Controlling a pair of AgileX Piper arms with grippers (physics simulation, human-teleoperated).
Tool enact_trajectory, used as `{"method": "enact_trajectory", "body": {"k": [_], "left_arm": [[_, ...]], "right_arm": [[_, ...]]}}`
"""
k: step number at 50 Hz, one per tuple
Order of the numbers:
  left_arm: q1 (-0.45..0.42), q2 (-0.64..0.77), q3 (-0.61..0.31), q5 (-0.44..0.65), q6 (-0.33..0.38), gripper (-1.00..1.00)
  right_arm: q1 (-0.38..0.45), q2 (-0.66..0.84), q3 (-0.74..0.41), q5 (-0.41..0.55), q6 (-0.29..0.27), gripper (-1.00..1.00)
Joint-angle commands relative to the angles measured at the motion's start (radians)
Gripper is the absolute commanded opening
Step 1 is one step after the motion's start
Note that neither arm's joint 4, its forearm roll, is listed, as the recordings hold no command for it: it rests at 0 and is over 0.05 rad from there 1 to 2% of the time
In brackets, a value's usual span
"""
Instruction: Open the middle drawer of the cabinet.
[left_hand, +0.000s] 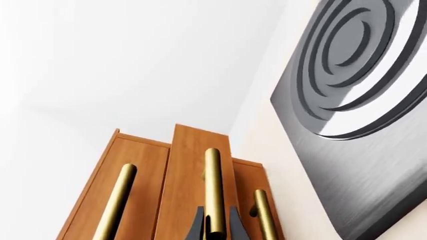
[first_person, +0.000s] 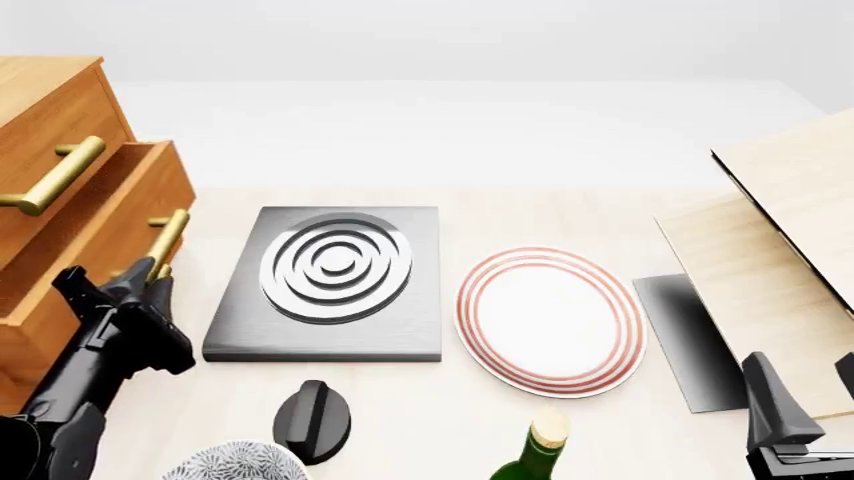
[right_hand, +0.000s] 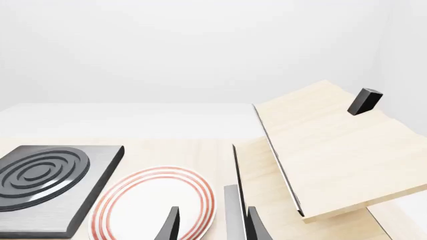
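Brass shows best in the left wrist view: three bar handles on the cabinet (left_hand: 133, 165), with the middle drawer (left_hand: 193, 165) standing proud of its two neighbours and its handle (left_hand: 213, 190) running straight down between the dark fingertips of the left gripper (left_hand: 215, 225) — jaws narrow, clamped on that bar. The front view shows only two handles clearly, but it places things: the cabinet (first_person: 54, 110) stands at the table's left edge, the middle drawer (first_person: 94, 215) pulled partway out, and the left gripper (first_person: 140, 275) at its handle (first_person: 166, 240), just left of the grey stove plate (first_person: 334, 285). A red-ringed plate (first_person: 550, 318) lies right of that. The right gripper (first_person: 801, 420) sits low at the right, well apart from the cabinet; its wrist view shows its fingers (right_hand: 170, 225) apart around nothing, beside pale wooden boards (right_hand: 327, 150).
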Motion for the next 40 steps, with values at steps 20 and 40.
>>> {"method": "enact_trajectory", "body": {"k": [20, 40], "left_arm": [[-0.08, -0.02, -0.016, -0.024, 0.011, -1.0], [-0.119, -0.068, 0.01, -0.021, 0.001, -1.0]], "right_arm": [[0.0, 0.0, 0.0, 0.0, 0.0, 1.0], [0.0, 0.0, 0.0, 0.0, 0.0, 1.0]]}}
